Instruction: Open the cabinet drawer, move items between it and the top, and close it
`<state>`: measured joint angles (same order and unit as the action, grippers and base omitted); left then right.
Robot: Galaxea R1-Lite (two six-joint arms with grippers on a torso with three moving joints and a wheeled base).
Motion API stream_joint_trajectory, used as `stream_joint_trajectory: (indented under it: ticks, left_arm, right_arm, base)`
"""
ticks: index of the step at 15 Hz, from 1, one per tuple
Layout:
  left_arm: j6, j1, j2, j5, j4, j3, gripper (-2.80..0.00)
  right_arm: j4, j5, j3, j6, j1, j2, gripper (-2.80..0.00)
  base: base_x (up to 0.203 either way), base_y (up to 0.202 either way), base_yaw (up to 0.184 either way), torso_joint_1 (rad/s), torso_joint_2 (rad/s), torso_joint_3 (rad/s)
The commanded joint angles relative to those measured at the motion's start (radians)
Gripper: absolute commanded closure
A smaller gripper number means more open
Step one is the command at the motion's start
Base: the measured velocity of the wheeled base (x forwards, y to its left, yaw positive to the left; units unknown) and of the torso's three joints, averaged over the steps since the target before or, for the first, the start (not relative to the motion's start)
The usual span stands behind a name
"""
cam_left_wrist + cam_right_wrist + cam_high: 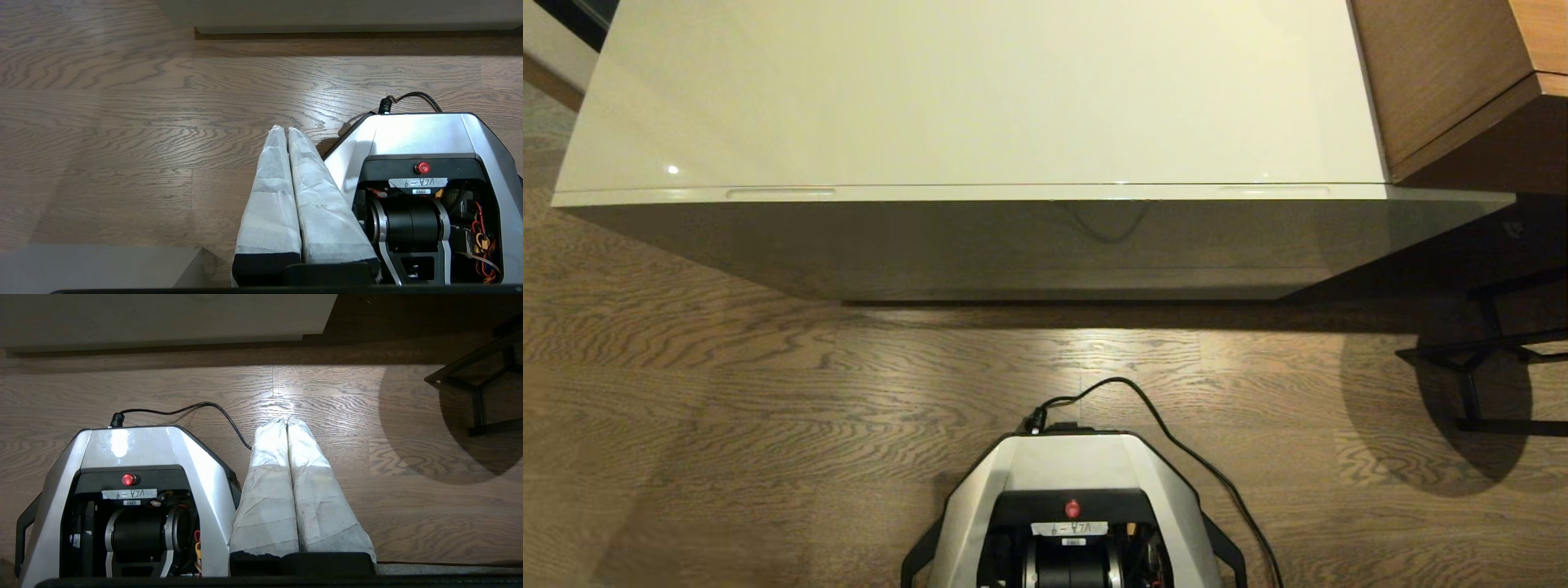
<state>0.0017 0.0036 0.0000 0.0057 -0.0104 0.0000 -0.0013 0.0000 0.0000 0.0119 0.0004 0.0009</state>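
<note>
My base (1070, 482) nearest; both grippers (287, 130) (286, 421) closed, empty, beside it; drawer (1029, 193) lies ahead, running crosswise, neither arm nearer.

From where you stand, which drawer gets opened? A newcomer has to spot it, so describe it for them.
Find the low, wide cream-white cabinet ahead of the robot's base, beside the brown wooden furniture. Just under its glossy top, the cabinet drawer spans the whole front, shut. Two slim oblong slots along its upper edge, left and right, mark it out.
</note>
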Motion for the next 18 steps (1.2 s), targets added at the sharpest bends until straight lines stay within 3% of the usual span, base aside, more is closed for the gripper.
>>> stream_joint_trajectory:
  ticks: [1, 18]
  left_arm:
    - [0.0, 0.001, 0.002, 0.0, 0.0, 0.0, 0.0]
    - [0.0, -0.001, 0.002, 0.0, 0.0, 0.0, 0.0]
  right_arm:
    - [0.0, 0.0, 0.002, -0.001, 0.001, 0.001, 0.0]
    - [0.0, 0.0, 0.002, -0.001, 0.001, 0.001, 0.0]
  base:
    - [0.0, 0.0, 0.0, 0.0, 0.0, 0.0]
    - [0.0, 0.0, 0.0, 0.0, 0.0, 0.0]
